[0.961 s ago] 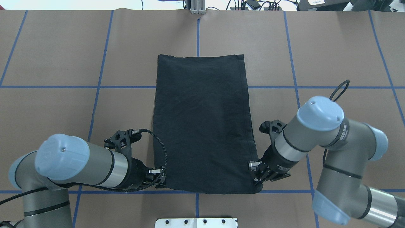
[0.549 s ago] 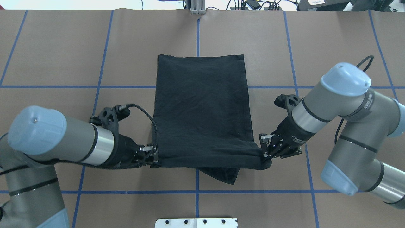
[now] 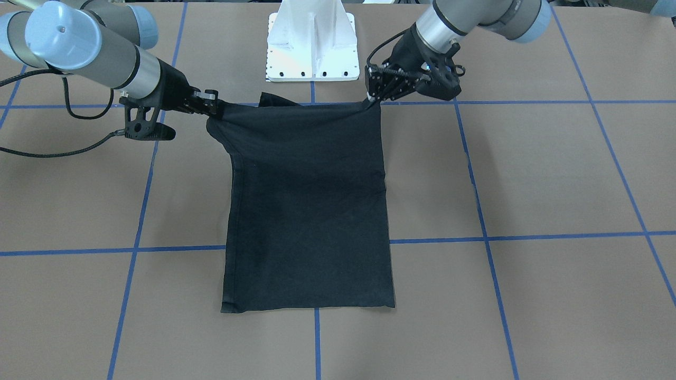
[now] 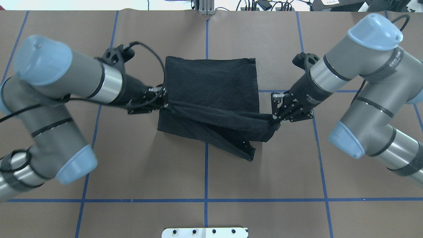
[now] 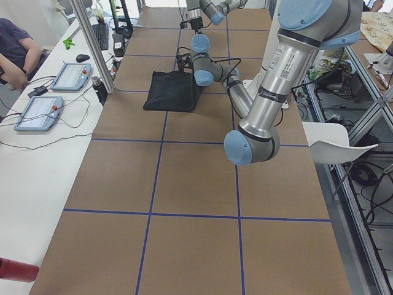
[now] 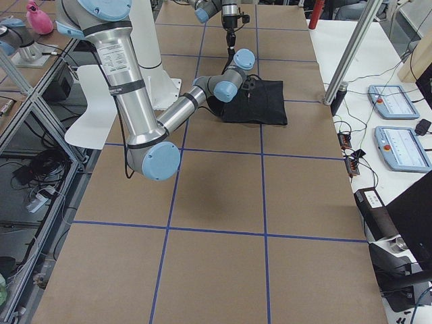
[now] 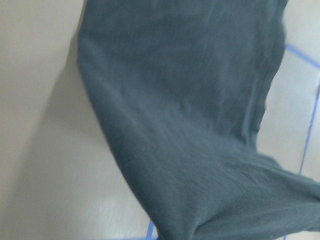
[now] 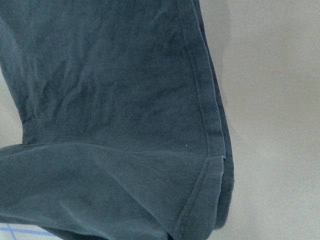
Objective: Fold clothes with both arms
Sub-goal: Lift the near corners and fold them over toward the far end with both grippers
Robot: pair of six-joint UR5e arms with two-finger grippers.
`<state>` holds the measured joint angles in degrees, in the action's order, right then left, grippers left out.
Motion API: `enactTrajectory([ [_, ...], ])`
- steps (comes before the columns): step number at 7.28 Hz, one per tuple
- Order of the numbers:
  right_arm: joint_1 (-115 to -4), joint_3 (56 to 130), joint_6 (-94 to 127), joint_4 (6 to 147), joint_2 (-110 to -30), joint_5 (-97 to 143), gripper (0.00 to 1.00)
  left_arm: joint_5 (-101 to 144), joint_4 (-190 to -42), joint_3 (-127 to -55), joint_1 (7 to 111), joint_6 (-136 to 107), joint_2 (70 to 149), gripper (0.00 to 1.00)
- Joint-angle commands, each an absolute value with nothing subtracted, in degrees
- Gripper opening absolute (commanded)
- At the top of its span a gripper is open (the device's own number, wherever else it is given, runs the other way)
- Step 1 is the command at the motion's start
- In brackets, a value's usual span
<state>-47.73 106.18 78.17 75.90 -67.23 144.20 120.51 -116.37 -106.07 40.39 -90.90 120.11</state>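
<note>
Left black two-finger gripper (image 4: 162,99) and right black two-finger gripper (image 4: 276,121) each clamp tight on a corner of the plain black fabric T-shirt (image 4: 211,79) (raised edge sagging between).

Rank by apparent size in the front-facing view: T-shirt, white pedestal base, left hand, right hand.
1. T-shirt
2. white pedestal base
3. left hand and right hand look alike, so unranked.

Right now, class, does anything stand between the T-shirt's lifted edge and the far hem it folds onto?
Nothing visible does. The left gripper and right gripper hold the lifted corners of the T-shirt; its flat cloth up to the far hem lies bare.
</note>
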Motion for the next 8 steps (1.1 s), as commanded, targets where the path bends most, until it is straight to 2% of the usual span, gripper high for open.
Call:
enactTrajectory([
  [1,-51.6,99.1,78.1,75.9,-59.9,143.8,0.0,121.0,-117.0,-94.3,45.0,-86.9,127.7,0.0],
  [3,-55.3,85.6,76.0,75.8,-50.4,143.5,0.0,121.0,-117.1,-89.8,48.8,-82.9,128.8,0.0],
  [4,-56.2,80.8,73.4,75.8,-48.2,143.5,0.0,121.0,-117.2,-86.2,50.3,-82.2,131.4,0.0],
  [7,-56.4,72.1,71.0,75.8,-43.8,141.2,0.0,120.9,-129.4,-70.3,50.5,-82.4,135.3,0.0],
  [8,-56.2,69.9,70.1,75.7,-43.0,140.7,0.0,120.8,-131.7,-67.9,50.5,-82.3,135.3,0.0],
])
